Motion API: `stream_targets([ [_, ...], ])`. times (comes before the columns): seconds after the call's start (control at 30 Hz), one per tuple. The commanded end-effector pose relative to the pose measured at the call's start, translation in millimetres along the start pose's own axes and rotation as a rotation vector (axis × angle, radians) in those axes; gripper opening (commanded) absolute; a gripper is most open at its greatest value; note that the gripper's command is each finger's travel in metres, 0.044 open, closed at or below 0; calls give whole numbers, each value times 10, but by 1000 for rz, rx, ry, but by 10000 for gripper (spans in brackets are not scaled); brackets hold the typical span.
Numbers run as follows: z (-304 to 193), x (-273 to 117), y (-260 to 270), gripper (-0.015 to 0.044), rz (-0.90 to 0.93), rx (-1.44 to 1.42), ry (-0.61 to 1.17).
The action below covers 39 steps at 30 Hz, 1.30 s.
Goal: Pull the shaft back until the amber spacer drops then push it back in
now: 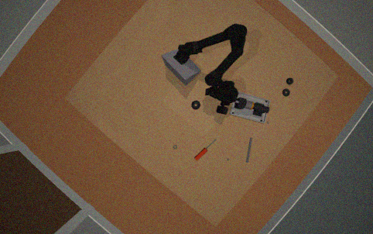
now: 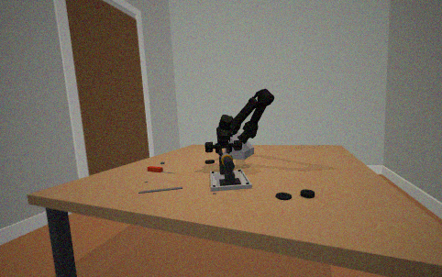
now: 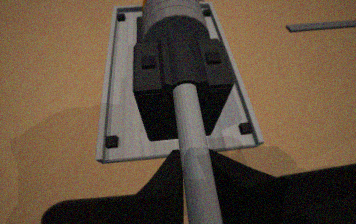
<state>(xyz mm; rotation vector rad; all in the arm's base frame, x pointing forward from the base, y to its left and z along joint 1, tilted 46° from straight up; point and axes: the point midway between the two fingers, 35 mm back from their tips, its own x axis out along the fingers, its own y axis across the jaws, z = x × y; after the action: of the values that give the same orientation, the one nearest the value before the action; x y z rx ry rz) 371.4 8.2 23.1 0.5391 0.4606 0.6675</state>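
My gripper is shut on the grey shaft, just outside the plate's end, by the black support block. The big dark housing block stands at the far end of the grey base plate. The amber spacer is between the blocks, beside the housing; its rim shows above the housing in the exterior view. Grey spacers sit between it and the support block. The shaft's far end is hidden.
Black rings lie on both sides of the plate. A red screwdriver and a grey bar lie on the table. A grey box stands under the arm's base.
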Motion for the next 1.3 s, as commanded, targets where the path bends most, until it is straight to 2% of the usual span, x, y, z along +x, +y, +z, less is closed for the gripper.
stream_targets([
  [0.0,-7,-10,1,0,3,-5,0],
  [1.27,-41,-43,1,0,2,-4,0],
])
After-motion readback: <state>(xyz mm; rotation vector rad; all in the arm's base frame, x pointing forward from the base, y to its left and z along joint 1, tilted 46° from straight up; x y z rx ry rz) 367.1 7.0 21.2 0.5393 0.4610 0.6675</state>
